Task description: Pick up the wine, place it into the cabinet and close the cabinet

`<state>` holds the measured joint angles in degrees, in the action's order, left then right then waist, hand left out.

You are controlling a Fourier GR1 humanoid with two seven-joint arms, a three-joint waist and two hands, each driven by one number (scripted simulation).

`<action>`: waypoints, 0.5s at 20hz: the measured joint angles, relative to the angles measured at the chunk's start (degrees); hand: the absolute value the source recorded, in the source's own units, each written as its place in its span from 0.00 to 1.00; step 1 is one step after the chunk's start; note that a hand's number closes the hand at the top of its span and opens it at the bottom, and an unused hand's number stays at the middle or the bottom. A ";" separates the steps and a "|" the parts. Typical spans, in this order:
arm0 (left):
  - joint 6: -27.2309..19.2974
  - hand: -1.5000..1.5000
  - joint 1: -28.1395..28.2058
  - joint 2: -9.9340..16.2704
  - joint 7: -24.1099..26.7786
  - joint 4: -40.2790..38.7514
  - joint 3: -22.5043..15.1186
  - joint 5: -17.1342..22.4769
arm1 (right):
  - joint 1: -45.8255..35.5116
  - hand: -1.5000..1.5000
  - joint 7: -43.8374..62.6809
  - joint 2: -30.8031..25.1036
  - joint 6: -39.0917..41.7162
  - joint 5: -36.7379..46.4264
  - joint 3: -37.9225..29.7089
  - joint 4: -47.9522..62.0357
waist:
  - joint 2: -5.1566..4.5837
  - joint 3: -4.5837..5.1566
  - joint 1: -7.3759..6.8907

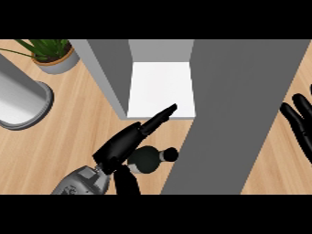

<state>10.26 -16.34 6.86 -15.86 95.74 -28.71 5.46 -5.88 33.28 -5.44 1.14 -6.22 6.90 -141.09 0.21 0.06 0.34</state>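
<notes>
While right hand (311, 125) rests open at edge, left hand (128, 144) fingers straight toward cabinet (159, 87); wine (148, 160) beside palm, unheld

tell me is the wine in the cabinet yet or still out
Still out. The wine bottle sits on the wooden counter in front of the open cabinet, beside the left hand.
</notes>
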 measured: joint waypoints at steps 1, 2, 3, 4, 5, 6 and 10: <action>0.54 0.00 -0.41 -0.22 0.97 -1.83 0.67 0.01 | 0.01 0.00 0.38 -0.05 0.04 -0.04 -0.01 -0.13 | 0.01 -0.01 0.07; 1.20 0.00 -0.44 -0.13 1.95 -3.26 1.16 -0.09 | -0.30 0.00 0.61 0.02 -0.04 -0.03 0.00 -0.18 | 0.01 -0.01 0.07; 1.95 0.00 -0.47 0.14 3.17 -4.75 1.67 -0.29 | -0.89 0.00 1.08 0.20 -0.41 0.07 0.23 -0.17 | 0.02 0.00 0.05; 2.42 0.00 0.66 0.83 4.26 -5.44 1.93 -0.61 | -0.32 0.00 0.88 0.39 -0.33 0.11 0.60 -0.27 | 0.01 0.00 0.03; 2.96 0.00 0.23 1.05 5.54 -7.90 2.81 -0.97 | -0.36 0.00 0.64 0.39 -0.14 0.11 0.11 -0.14 | -0.06 -0.01 0.06; 3.39 0.00 0.49 1.36 6.80 -9.56 3.24 -1.52 | -1.01 0.00 1.07 0.60 -0.42 0.18 0.48 -0.10 | -0.11 -0.03 0.04; 4.58 0.00 0.06 1.04 12.29 -17.38 5.12 -3.93 | -0.80 0.00 0.83 0.66 0.15 0.18 0.08 -0.19 | -0.20 -0.04 0.08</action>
<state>14.84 -16.29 7.90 -3.57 78.35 -23.59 1.54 -6.67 34.12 -4.78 1.29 -6.04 6.98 -141.28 0.02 0.02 0.42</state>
